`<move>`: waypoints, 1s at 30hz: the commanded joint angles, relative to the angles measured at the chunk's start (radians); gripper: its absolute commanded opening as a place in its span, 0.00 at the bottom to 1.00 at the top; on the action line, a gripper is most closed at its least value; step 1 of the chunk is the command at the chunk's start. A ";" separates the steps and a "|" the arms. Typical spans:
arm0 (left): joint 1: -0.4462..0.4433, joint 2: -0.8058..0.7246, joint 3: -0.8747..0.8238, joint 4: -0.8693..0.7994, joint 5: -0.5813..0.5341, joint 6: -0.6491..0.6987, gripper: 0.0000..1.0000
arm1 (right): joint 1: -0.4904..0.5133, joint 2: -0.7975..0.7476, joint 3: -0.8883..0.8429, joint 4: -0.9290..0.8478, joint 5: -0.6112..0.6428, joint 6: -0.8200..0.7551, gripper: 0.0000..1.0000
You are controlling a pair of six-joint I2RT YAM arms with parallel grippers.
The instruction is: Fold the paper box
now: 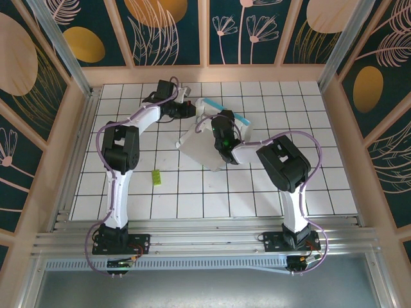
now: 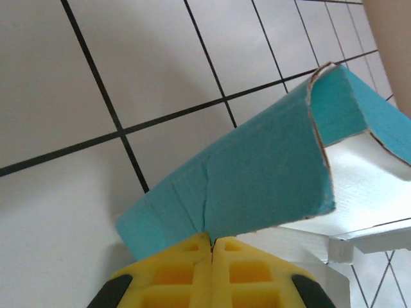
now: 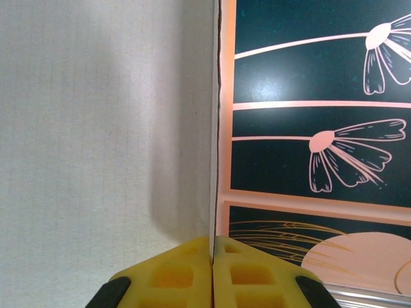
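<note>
The paper box (image 1: pixel 204 146) lies partly lifted at the table's middle back, whitish-grey face up, with cyan flaps along its far edge. My left gripper (image 1: pixel 194 108) is at its far left corner. In the left wrist view the yellow pads (image 2: pixel 212 242) are shut on the lower edge of a curled cyan flap (image 2: pixel 257 173), whose white inner face (image 2: pixel 366 186) shows at the right. My right gripper (image 1: pixel 223 123) is over the sheet's far side. In the right wrist view its pads (image 3: pixel 213 242) are shut on a thin upright card edge, the whitish face (image 3: pixel 96 128) to the left.
A small yellow-green scrap (image 1: pixel 156 178) lies on the tiled table (image 1: pixel 277 200) near the left arm's forearm. Wooden rails and patterned dark walls (image 1: pixel 257 32) close in the back and both sides. An aluminium rail (image 1: pixel 205 240) runs along the near edge.
</note>
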 commanded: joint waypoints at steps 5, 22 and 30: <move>-0.027 -0.051 -0.186 0.090 0.107 -0.105 0.05 | 0.017 0.045 0.018 0.081 0.015 -0.029 0.08; -0.032 -0.135 -0.409 0.243 0.134 -0.125 0.13 | 0.078 0.021 -0.186 0.351 0.035 -0.092 0.08; -0.032 -0.306 -0.533 0.341 0.085 -0.071 0.26 | 0.076 0.014 -0.208 0.363 0.041 -0.091 0.09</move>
